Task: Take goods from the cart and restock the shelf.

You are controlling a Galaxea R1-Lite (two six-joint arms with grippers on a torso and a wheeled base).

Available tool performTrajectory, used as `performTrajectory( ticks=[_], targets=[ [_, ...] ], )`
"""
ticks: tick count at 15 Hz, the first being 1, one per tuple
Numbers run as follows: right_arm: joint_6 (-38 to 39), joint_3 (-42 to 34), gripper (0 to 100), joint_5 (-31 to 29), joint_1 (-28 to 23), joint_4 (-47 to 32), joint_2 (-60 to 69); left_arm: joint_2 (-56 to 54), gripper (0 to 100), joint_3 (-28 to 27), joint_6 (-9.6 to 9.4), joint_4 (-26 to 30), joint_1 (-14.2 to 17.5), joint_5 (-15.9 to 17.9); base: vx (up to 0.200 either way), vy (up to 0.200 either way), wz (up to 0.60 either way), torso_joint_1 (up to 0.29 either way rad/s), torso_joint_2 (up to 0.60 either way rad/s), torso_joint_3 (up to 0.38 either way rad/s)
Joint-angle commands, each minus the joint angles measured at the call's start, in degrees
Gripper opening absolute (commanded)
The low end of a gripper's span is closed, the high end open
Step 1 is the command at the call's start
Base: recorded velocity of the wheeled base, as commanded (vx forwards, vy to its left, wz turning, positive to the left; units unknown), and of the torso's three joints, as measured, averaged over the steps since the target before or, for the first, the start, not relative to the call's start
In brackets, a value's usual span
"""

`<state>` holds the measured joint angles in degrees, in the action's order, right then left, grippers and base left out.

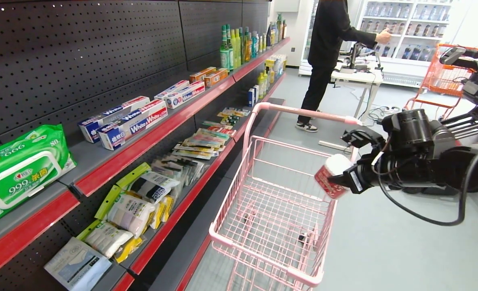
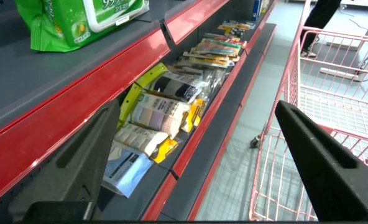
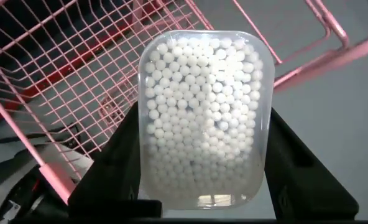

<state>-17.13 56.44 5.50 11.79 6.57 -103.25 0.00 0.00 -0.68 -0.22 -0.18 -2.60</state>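
- Cotton-swab tub [image 3: 206, 118]: the right gripper [image 1: 344, 177] covers both long sides, so the side walls cannot be seen.
- Wet-wipes pack [image 1: 18, 169]: the left end is cut off by the edge of the head view.
- Pink cart [image 1: 303, 112]: the frame below the basket is cut off by the lower edge of the head view.
- Dark shapes [image 1: 303, 239] behind the basket mesh: too small to identify.
- Flat packets [image 1: 198, 142] on the lower shelf [image 1: 207, 178]: the type cannot be told.

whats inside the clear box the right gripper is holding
The clear rounded plastic box in the right gripper is packed with small white round tips, probably cotton swabs. What lies beneath that layer is hidden, and the black fingers cover its sides.
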Motion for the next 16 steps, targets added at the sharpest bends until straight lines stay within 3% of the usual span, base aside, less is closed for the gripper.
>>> performTrajectory(
  ticks=[1, 5, 11, 16],
  targets=[
    [1.7, -4.2, 0, 0.0, -3.4, 0.1, 6.1, 0.0, 100, 0.0, 0.07, 0.0, 0.0, 0.0, 0.000, 0.000, 0.00, 0.000, 0.00, 0.000],
    [12.5, -10.9, 0, -4.3, -5.7, 0.0, 20.1, 0.0, 100, 0.0, -0.02, 0.0, 0.0, 0.0, 0.000, 0.000, 0.00, 0.000, 0.00, 0.000],
    [12.8, -22.3, 0, -9.8, -7.0, 0.0, 32.6, 0.0, 100, 0.0, 0.07, 0.0, 0.0, 0.0, 0.000, 0.000, 0.00, 0.000, 0.00, 0.000],
    [11.7, -23.0, 0, -10.3, -7.0, -1.3, 37.8, 0.0, 100, 0.0, 0.07, 0.0, 0.0, 0.0, 0.000, 0.000, 0.00, 0.054, -0.11, -0.058]
  ],
)
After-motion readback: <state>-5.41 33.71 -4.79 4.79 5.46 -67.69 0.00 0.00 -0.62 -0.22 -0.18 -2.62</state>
